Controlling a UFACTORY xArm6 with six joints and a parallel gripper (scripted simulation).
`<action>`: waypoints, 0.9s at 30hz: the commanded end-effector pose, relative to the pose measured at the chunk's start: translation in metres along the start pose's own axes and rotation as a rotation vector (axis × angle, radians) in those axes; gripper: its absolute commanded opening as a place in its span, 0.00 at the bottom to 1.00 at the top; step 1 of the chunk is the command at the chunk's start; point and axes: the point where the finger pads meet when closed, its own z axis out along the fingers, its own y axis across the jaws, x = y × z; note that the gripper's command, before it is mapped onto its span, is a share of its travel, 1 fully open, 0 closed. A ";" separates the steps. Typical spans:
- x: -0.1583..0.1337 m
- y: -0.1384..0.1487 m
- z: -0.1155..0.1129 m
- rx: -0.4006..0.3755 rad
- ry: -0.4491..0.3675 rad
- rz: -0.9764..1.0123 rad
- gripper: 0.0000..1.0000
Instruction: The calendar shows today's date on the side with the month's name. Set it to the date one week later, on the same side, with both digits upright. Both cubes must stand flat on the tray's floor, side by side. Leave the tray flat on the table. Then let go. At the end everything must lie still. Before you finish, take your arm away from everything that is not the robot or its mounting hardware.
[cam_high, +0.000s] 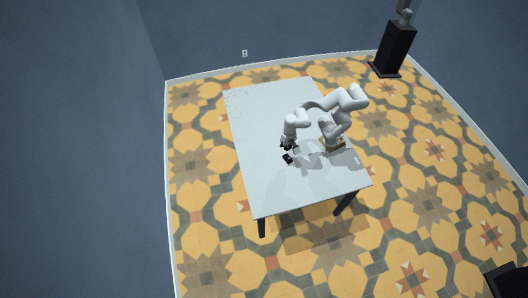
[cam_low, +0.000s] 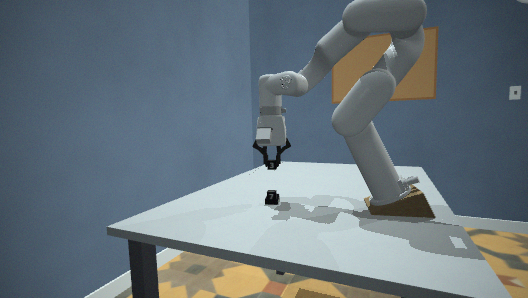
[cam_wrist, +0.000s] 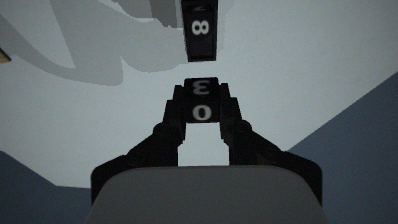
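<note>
Gripper (cam_wrist: 202, 112) pinching one digit cube (cam_wrist: 202, 102), aloft above the tray (cam_wrist: 200, 35).

My tool (cam_wrist: 202, 107) grips one black cube (cam_wrist: 202, 100), faces 3 and 0 showing, in the air. The other cube (cam_low: 271, 197) sits in the tray below, showing 7.

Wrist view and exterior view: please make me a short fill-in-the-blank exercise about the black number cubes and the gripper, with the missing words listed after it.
1. The black gripper is shut on a small black number cube and holds it ____ the table, not on it.
2. In the wrist view, the held cube shows the digits 3 and ____.
3. The other black cube stands in the black tray, and in the exterior view its face shows the digit ____.

Missing words: above; 0; 7
</note>
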 end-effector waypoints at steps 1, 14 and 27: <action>0.000 0.001 -0.001 -0.004 -0.001 0.009 0.27; 0.000 0.001 -0.001 -0.004 0.000 0.257 0.27; -0.001 0.001 -0.002 -0.004 0.000 0.636 0.27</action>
